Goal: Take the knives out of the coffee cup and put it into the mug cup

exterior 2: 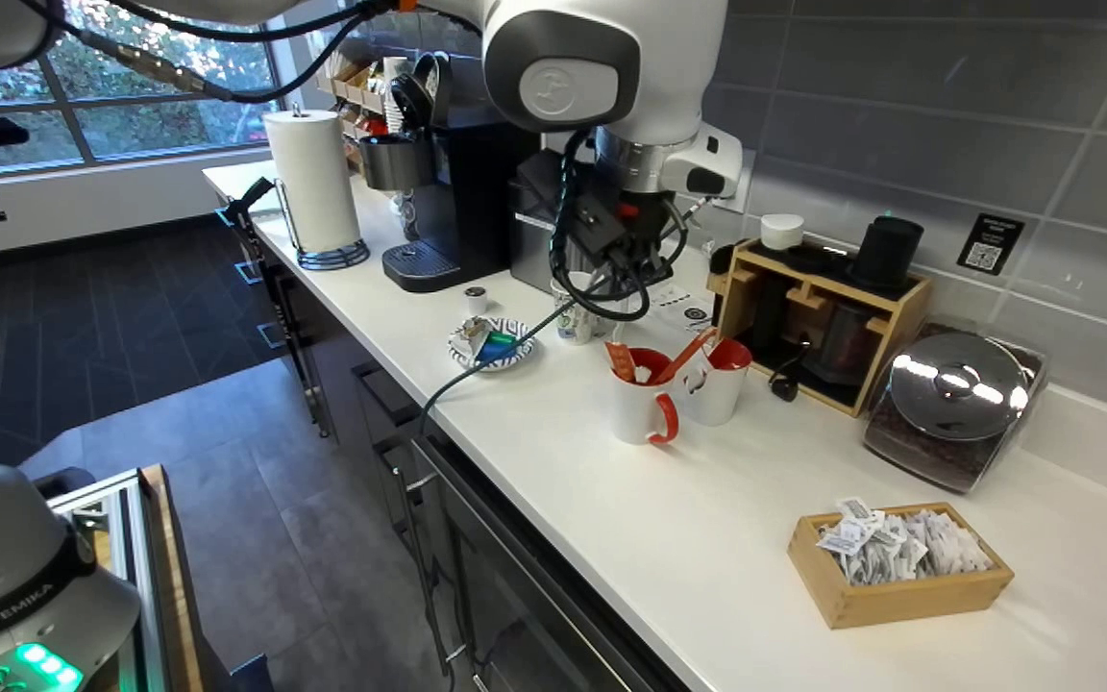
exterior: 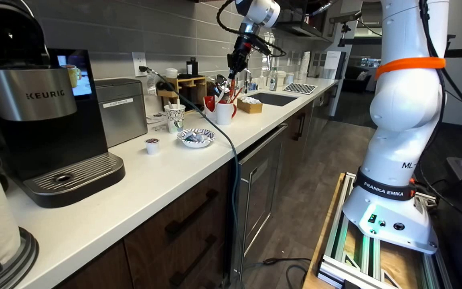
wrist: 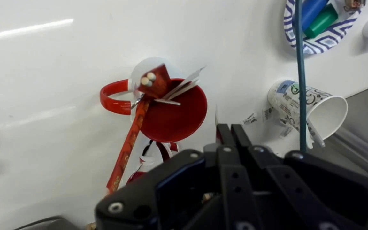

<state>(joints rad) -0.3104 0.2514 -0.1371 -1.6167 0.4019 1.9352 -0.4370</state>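
At the bottom of the wrist view, a little right of centre, the fingers (wrist: pixel 223 135) of the gripper (wrist: pixel 231 127) lie side by side with barely a slit between the tips. A thin white sliver (wrist: pixel 216 114) stands just left of them; I cannot tell whether it touches. Further left is a mug (wrist: pixel 182 119), white outside and red inside, its red handle toward the left edge. It holds two red paper sleeves (wrist: pixel 156 83) and some flat white pieces (wrist: pixel 184 90) leaning over the rim. Toward the right edge, partly behind a blue-grey cable (wrist: pixel 302 73), is a paper cup (wrist: pixel 329 110), and at the upper right a paper plate (wrist: pixel 327 41) with blue and green things on it.

In an exterior view the tips (exterior: pixel 232 75) point down just above the sleeves; in an exterior view a black cable loop (exterior 2: pixel 602 312) hides them. A second mug (exterior 2: pixel 715 396), largely covered by the gripper in the wrist view, shows just beside the first in both exterior views. A sink (exterior: pixel 274 98) appears in an exterior view alone.

The cup stands upright, white with a scrolled print. What look like pale plastic knives (wrist: pixel 316 134) stick out at its mouth, their lower ends hidden.
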